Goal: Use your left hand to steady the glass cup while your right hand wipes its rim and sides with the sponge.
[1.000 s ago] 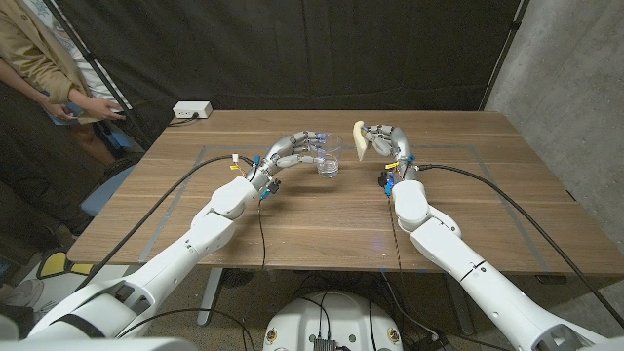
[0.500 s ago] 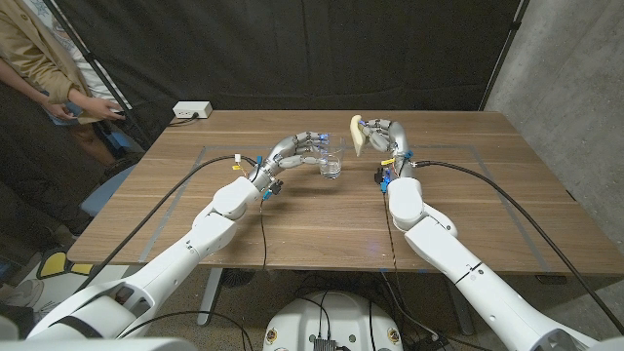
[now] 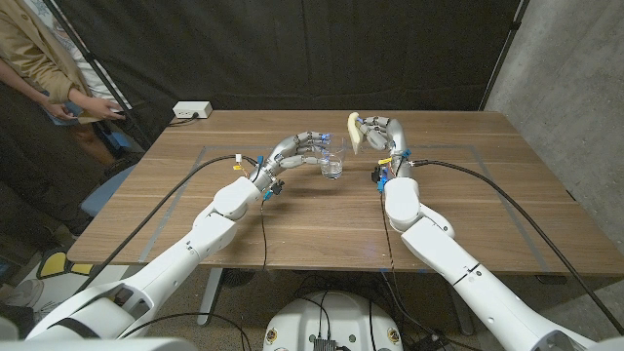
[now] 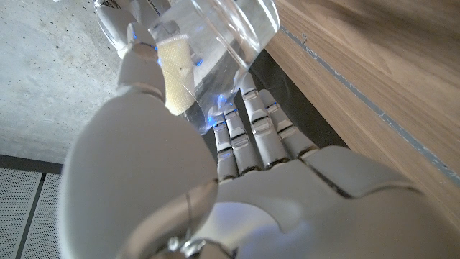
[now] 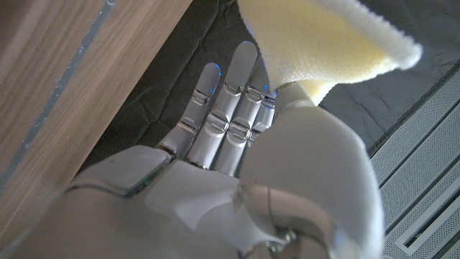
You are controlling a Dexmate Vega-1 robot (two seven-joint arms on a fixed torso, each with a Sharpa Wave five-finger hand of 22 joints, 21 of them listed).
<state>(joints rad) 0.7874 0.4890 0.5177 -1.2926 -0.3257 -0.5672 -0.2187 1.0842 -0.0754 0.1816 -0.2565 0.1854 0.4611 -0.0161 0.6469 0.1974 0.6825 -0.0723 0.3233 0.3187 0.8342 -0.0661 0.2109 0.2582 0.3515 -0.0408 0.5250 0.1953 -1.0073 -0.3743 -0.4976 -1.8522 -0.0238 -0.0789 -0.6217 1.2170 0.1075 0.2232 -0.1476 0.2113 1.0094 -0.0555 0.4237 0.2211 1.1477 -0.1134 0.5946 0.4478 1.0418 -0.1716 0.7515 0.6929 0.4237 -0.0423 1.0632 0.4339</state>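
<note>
Sponge (image 3: 355, 133) beside cup (image 3: 331, 160) (apart)

Sponge held beside the cup
Your right robot hand (image 3: 378, 134) holds the sponge (image 3: 355, 133) still, near the glass cup (image 3: 331, 159), over the desk (image 3: 292, 214).

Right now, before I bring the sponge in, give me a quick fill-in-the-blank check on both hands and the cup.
1. The left hand holds the ____, which is held above the wooden table.
2. The yellow sponge is held by the ____ hand.
3. In the head view, the sponge sits to the cup's ____ side, not touching it.

Missing words: glass cup; right; right
</note>
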